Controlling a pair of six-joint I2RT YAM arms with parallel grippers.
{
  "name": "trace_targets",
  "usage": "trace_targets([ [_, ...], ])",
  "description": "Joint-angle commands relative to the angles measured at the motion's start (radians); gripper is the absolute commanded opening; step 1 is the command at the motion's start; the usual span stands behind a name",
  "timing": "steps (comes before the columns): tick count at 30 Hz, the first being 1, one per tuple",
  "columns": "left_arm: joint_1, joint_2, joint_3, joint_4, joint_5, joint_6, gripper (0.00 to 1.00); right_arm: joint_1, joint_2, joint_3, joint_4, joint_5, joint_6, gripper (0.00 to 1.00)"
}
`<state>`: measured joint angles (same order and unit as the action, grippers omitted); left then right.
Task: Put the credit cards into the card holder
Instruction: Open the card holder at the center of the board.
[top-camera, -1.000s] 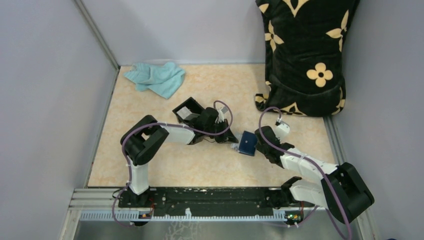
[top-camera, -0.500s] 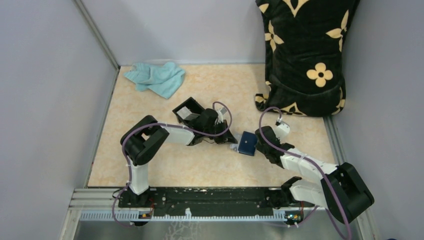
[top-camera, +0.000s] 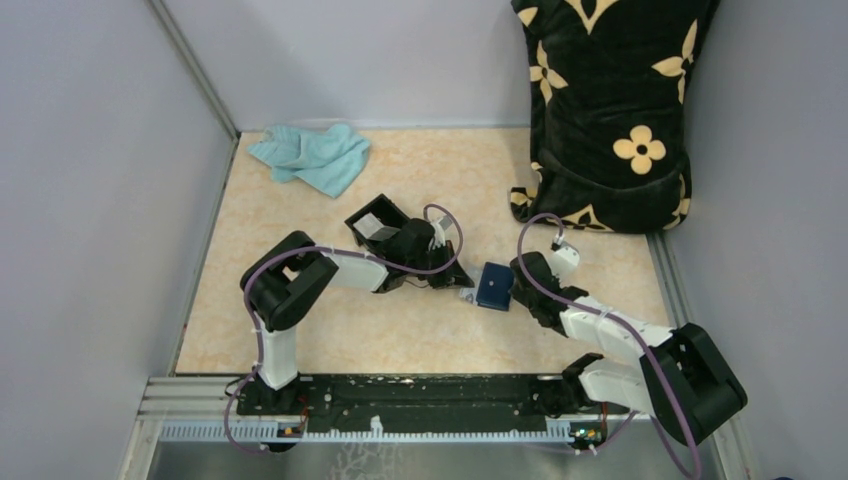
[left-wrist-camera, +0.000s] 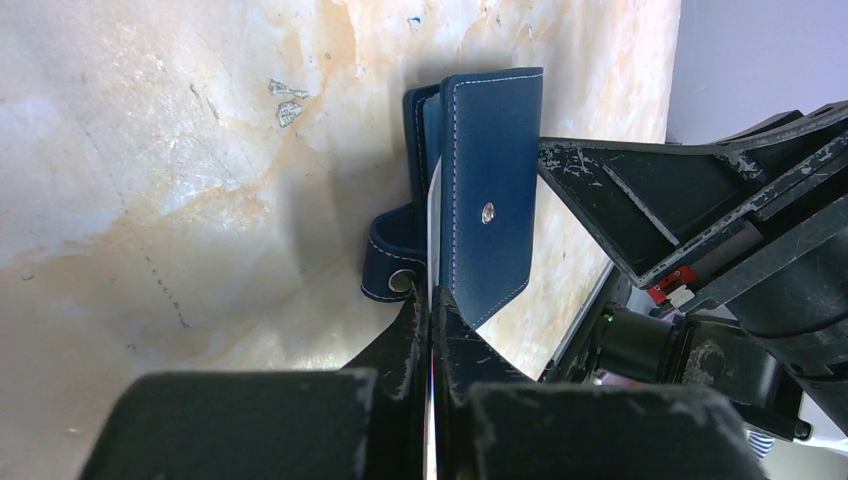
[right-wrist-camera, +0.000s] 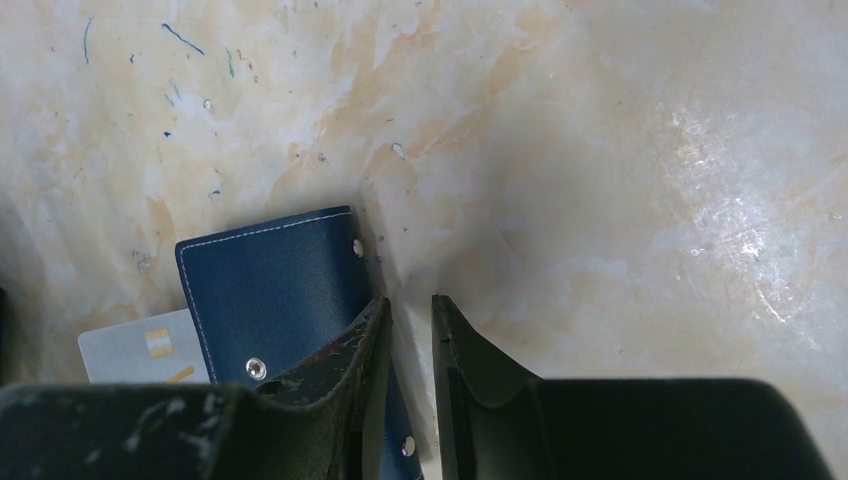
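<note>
A teal cloth (top-camera: 310, 158) lies by the surface's (top-camera: 400, 340) upper left edge. Right of the black box (top-camera: 372, 222), the left pincer (left-wrist-camera: 430, 305) is shut tight on a grey-white credit card (right-wrist-camera: 135, 350) that pokes into the blue card holder (right-wrist-camera: 270, 290), mid-frame. The right pincer (right-wrist-camera: 410, 315), nearly closed, is at its right edge, not gripping it. Bare room lies below.

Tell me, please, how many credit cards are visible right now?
2. One pale card is pinched in the left hand, partway into the card holder; another pale card seems to lie in the black box. More may be hidden inside either.
</note>
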<state>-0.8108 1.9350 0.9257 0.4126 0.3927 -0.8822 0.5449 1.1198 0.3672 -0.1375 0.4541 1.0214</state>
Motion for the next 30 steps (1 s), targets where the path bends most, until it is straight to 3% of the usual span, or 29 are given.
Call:
trace_targets([
  [1, 0.006, -0.014, -0.016, -0.006, -0.029, 0.014, 0.0, -0.013, 0.018, -0.013, 0.023, -0.014, -0.007, 0.23],
  [18, -0.003, -0.025, -0.064, 0.038, -0.091, -0.051, 0.0, -0.013, 0.042, -0.014, 0.035, -0.02, -0.01, 0.23],
  [30, -0.018, 0.01, -0.04, 0.092, -0.047, -0.087, 0.0, -0.013, 0.065, -0.012, 0.048, -0.021, -0.022, 0.23],
])
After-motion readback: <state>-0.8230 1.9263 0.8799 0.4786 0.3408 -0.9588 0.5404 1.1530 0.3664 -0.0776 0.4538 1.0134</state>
